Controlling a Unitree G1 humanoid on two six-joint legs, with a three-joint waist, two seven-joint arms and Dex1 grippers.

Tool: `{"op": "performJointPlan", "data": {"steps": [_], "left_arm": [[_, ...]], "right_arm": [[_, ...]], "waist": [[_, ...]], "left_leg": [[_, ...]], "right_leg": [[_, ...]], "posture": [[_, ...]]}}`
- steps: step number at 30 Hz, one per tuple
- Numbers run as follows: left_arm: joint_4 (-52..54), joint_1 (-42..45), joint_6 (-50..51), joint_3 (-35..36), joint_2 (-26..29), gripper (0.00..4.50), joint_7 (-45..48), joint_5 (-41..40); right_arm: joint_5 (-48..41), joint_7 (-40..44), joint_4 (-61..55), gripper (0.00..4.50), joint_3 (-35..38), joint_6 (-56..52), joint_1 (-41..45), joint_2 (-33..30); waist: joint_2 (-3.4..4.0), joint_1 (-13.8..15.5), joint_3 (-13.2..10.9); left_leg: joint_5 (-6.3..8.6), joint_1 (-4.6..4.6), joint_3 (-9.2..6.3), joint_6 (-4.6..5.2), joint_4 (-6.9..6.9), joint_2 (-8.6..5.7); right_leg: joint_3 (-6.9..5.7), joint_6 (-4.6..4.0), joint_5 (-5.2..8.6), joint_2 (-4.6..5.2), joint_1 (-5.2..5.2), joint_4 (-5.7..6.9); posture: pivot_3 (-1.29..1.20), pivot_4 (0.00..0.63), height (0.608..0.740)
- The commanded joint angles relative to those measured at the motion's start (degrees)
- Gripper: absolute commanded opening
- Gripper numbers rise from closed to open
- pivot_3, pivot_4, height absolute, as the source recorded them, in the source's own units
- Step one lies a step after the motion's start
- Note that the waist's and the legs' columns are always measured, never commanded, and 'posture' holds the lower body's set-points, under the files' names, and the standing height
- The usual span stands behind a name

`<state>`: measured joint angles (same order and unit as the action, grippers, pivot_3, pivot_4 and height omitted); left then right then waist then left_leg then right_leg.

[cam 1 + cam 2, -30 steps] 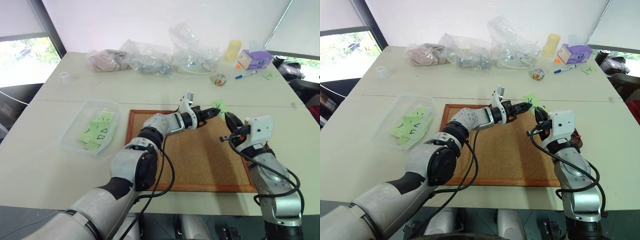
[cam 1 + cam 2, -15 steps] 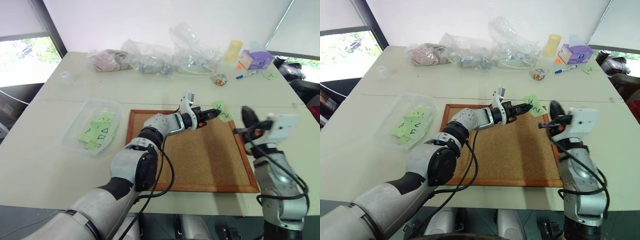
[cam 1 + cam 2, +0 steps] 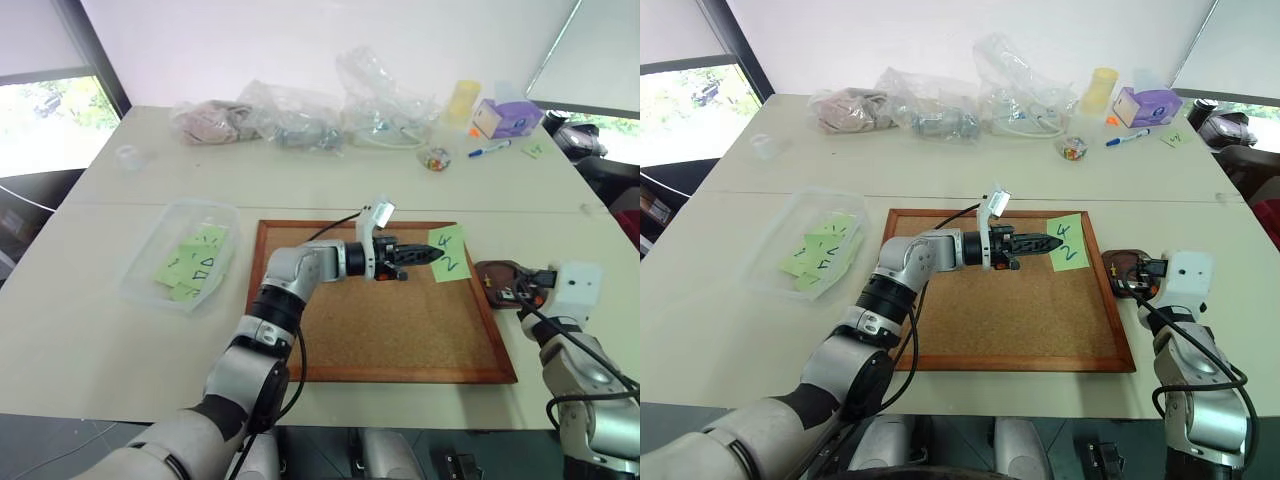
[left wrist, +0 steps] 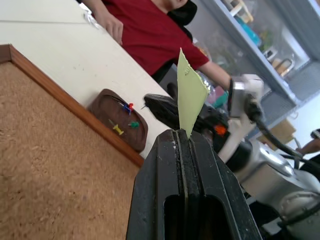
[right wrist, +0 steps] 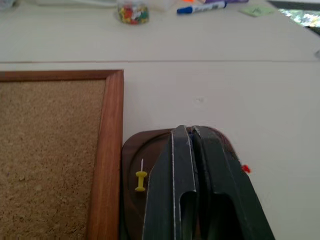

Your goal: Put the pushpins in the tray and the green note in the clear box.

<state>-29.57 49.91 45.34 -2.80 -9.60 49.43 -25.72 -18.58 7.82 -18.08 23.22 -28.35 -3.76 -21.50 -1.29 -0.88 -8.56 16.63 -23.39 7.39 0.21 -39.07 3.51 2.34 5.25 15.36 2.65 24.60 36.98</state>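
Observation:
The green note (image 3: pixel 449 253), marked "4" and "2", is pinched by its edge in my left gripper (image 3: pixel 428 256), which is shut on it above the right part of the cork board (image 3: pixel 380 320). In the left wrist view the note (image 4: pixel 189 95) stands up from the shut fingers. The dark brown tray (image 3: pixel 487 270) lies just right of the board. My right gripper (image 5: pixel 189 132) is shut and hovers low over the tray (image 5: pixel 134 152). A yellow pushpin (image 5: pixel 141 180) lies in the tray, with red and green pushpins (image 4: pixel 131 116) beside it. The clear box (image 3: pixel 180 255) at the left holds several green notes.
Clear plastic bags (image 3: pixel 300 115), a small jar of coloured pins (image 3: pixel 436 159), a blue marker (image 3: pixel 491 150), a purple box (image 3: pixel 508 117) and a yellow cup (image 3: pixel 462 100) lie along the far side. A person in a red shirt (image 4: pixel 150 30) sits beyond the tray.
My left gripper drew back from the board's far right corner with the note and rolled, so the note's face now shows. My right gripper swung right and down over the tray.

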Motion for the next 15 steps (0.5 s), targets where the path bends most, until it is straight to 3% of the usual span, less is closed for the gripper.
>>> {"op": "performJointPlan", "data": {"steps": [1,3,5,7,12,13,15], "left_arm": [[4.1,-1.2,-0.2,-0.4,-2.8,0.02,-2.0,-1.6],[4.6,-1.5,-0.3,-0.7,-2.8,0.02,-2.7,-1.7],[4.8,-1.8,-0.2,-0.9,-2.8,0.00,-2.9,-1.9],[5.0,-2.0,-0.2,-1.1,-2.6,0.00,-3.1,-2.2],[5.3,-2.4,-0.3,-1.2,-2.1,0.00,-3.6,-2.5],[5.3,-2.5,-0.4,-1.3,-2.1,0.00,-3.7,-2.6],[5.3,-2.5,-0.5,-1.3,-2.1,0.00,-3.9,-2.5]], "right_arm": [[0.2,1.6,3.3,0.00,0.2,0.5,2.0,-1.3],[0.2,2.1,4.6,0.00,0.3,0.6,2.6,-1.5],[0.3,2.6,5.6,0.59,0.3,0.8,3.1,-1.6],[0.4,2.8,6.1,1.42,0.3,0.9,3.4,-1.6],[0.5,2.9,6.5,4.11,0.6,0.7,3.7,-1.6],[0.5,2.9,6.5,4.45,0.7,0.8,3.7,-1.6],[0.3,2.7,6.6,4.45,0.9,0.8,3.7,-1.5]], "waist": [[0.00,0.1,0.0],[0.00,0.1,0.0],[0.00,0.1,0.0],[0.00,0.0,0.0],[0.00,0.0,0.0],[0.00,0.0,0.0],[0.00,0.0,0.0]], "left_leg": [[0.00,0.00,0.00,0.00,0.00,-0.01],[0.00,0.00,0.00,0.01,-0.01,-0.02],[0.00,0.00,0.00,0.01,0.00,-0.03],[0.00,0.00,0.00,0.01,-0.01,-0.03],[0.00,0.00,0.00,0.01,0.00,-0.02],[0.00,0.00,0.00,0.01,-0.01,-0.02],[0.00,0.00,0.00,0.01,0.00,-0.02]], "right_leg": [[0.00,0.01,0.00,0.01,0.00,0.00],[0.01,0.01,-0.01,0.01,0.00,-0.01],[0.00,0.02,-0.01,0.01,0.00,-0.01],[0.00,0.03,-0.01,0.00,0.00,-0.01],[0.00,0.03,-0.01,0.00,0.00,-0.01],[0.00,0.03,-0.01,0.00,0.00,-0.01],[0.00,0.03,-0.01,0.00,0.00,-0.01]], "posture": [[0.00,0.150,0.737],[0.00,0.150,0.737],[0.00,0.150,0.737],[0.00,0.150,0.737],[0.00,0.150,0.737],[0.00,0.150,0.737],[0.00,0.150,0.737]]}}
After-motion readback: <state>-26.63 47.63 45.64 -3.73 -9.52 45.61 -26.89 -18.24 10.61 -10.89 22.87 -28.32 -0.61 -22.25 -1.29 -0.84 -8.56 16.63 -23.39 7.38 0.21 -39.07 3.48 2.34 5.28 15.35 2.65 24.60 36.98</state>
